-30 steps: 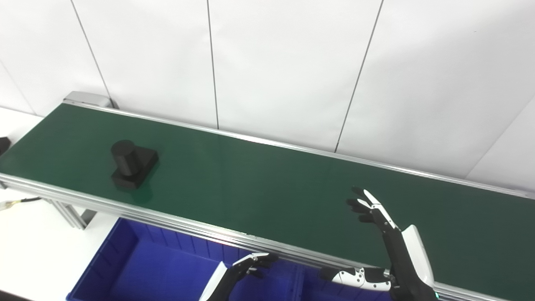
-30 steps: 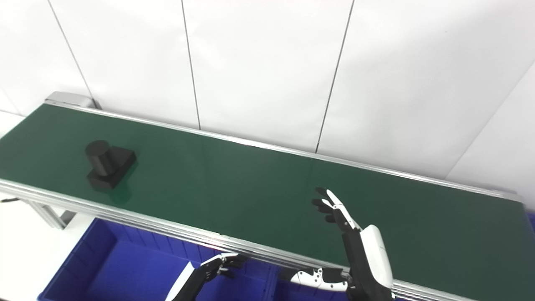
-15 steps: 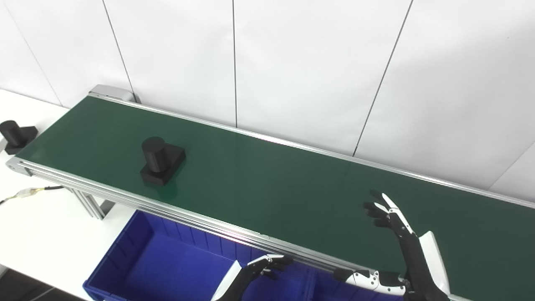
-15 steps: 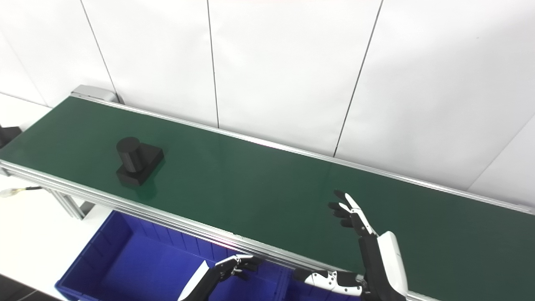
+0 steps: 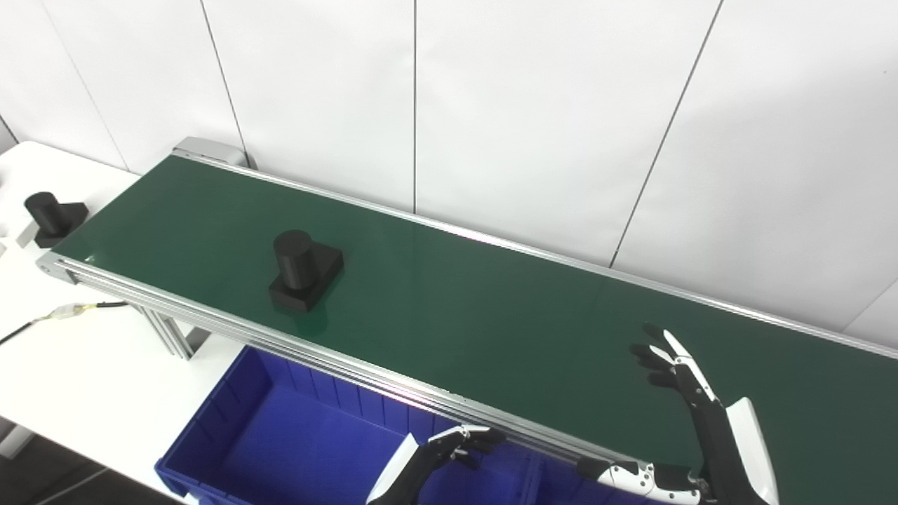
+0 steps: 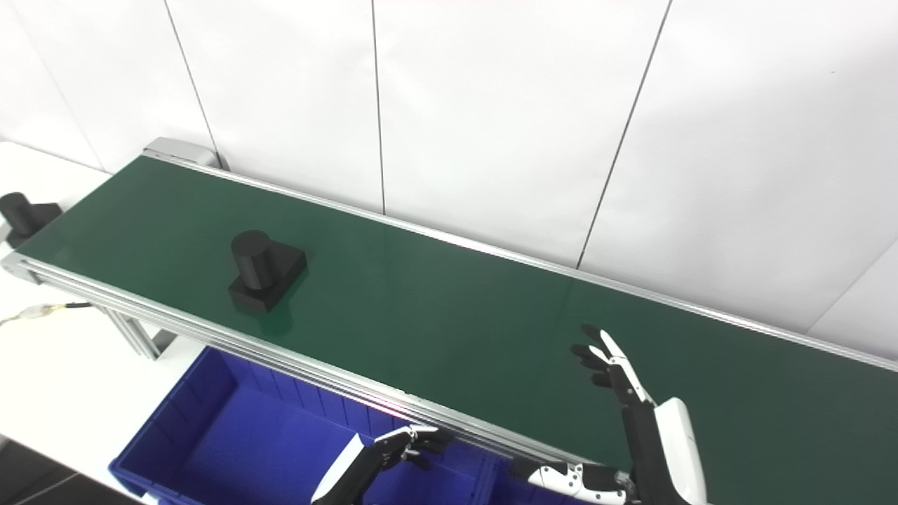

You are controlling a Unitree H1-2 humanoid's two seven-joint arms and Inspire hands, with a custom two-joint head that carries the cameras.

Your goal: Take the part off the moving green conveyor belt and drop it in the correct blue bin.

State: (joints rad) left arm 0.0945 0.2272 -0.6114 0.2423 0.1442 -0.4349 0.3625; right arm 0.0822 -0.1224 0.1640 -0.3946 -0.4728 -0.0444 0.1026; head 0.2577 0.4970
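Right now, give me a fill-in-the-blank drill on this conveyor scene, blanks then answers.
1. The black block-and-cylinder part sits on the green conveyor belt, touched by ____ hand.
2. The right hand hovers over the belt with its fingers ____.
3. The left hand is over the ____ plastic bin, below the belt's near rail.
4. A second black part rests on the white table, ____ the belt.

Answers: neither; spread open; blue; off

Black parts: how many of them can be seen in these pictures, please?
2. One black part stands on the green belt, toward its left end. A second part sits on the white table, beyond the belt's left end. Others may lie outside the view.
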